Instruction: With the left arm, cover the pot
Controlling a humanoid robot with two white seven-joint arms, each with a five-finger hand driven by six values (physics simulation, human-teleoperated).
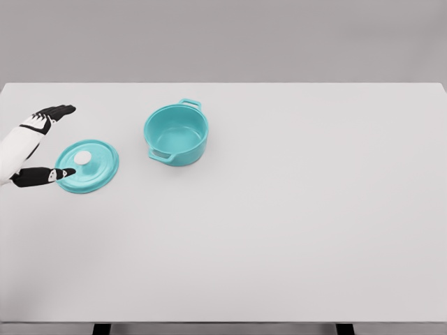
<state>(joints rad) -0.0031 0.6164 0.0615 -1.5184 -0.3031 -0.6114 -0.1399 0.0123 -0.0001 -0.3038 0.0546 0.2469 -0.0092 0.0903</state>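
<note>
Lid beside the pot, hand near it

The left hand (pixel 35 143) is wide open and holds nothing; its thumb tip lies over the edge of the teal lid (pixel 87 166). The lid lies flat on the white table (pixel 293 230), left of the uncovered teal pot (pixel 177 132).
</note>
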